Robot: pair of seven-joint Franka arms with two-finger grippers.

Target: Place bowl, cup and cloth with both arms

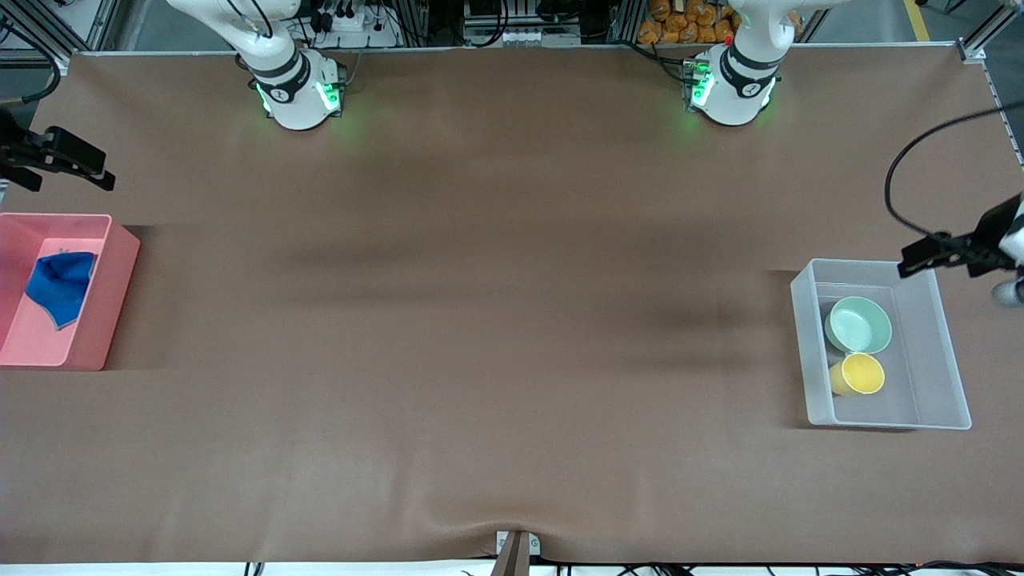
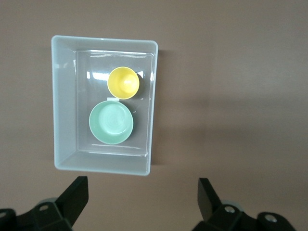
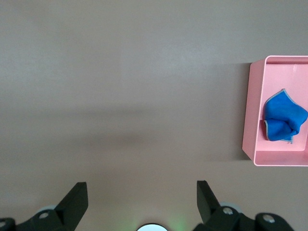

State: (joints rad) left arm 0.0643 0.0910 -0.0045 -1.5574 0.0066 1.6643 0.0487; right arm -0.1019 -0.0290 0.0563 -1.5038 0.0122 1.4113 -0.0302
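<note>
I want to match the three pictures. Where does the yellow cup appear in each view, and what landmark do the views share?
Front view: the cup lies in the clear bin at the left arm's end of the table, nearer the camera than the bowl.
Left wrist view: the cup touches the bowl in the bin.
Right wrist view: not in it.
Shared landmark: the brown table cover.

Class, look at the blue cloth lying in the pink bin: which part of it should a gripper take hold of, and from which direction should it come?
Probably the raised, bunched fold near the middle of the cloth, taken from straight above. It lies crumpled on the floor of the pink bin, whose walls block any sideways approach, and a standing fold gives the fingers something to pinch. The open right gripper is over bare table, so it would first have to move over the bin.
</note>
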